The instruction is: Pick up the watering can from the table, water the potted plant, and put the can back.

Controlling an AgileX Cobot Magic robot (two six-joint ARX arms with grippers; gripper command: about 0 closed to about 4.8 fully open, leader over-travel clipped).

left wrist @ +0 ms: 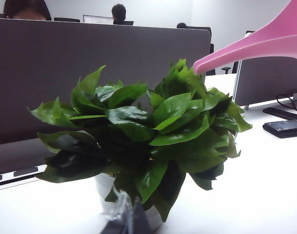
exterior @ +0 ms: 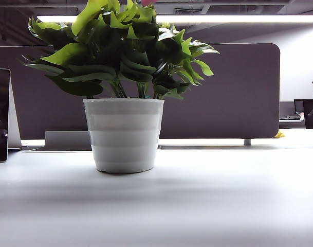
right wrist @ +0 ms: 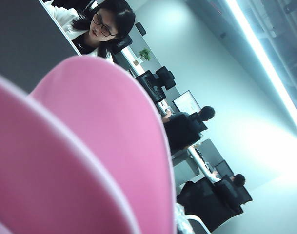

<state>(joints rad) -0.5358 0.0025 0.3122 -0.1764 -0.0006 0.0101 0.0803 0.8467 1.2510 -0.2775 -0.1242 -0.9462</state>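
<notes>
The watering can [left wrist: 265,41] was aloft, its long pink spout reaching in over the potted plant [left wrist: 153,131] with the tip just above the topmost leaves on one side of the crown; in the exterior view only a sliver of pink [exterior: 148,2] showed at the very top above the foliage. The plant stood upright in its white ribbed pot on the table [exterior: 223,195].

The right gripper itself was not visible; its wrist view was filled by the pink body of the can [right wrist: 89,156] pressed close to the lens, which suggested the can was in its hold, though how the jaws sat on it could not be told. The left gripper [left wrist: 126,219] hung low just in front of the pot, only its blurred tip in view, and whether it was wide or narrow could not be told either.

The step in hand looked to be the pour. To do it well, the spout tip wanted to sit nearer the middle of the crown (it lay toward the edge), staying clear of the leaves so the pot was not nudged. The tilt should then have come slowly from the wrist.
</notes>
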